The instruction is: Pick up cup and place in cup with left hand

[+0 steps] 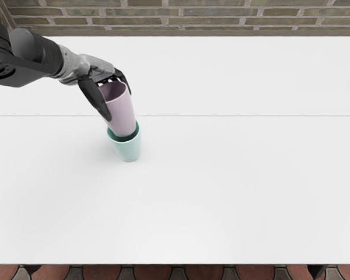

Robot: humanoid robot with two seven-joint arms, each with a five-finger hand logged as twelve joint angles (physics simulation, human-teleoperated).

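At the far left the left arm (38, 52) reaches in over the white table (233, 186) and ends in the left hand (100, 74), whose fingers are closed around the upper part of the pink cup (122, 111), one long dark digit on its near side, the others beyond the rim. That cup leans a little, its base at the mouth of the mint cup (129, 151), which stands on the table. Both look smooth, thin-walled and stiff, probably light; a firm squeeze should hardly dent them, but the slick, tapering side could slide under a loose one. The high grip seems right, as it leaves the lower wall free to nest. The mint cup, being light, may skid or tip if pushed sideways, so straightening and lowering gently looks wisest
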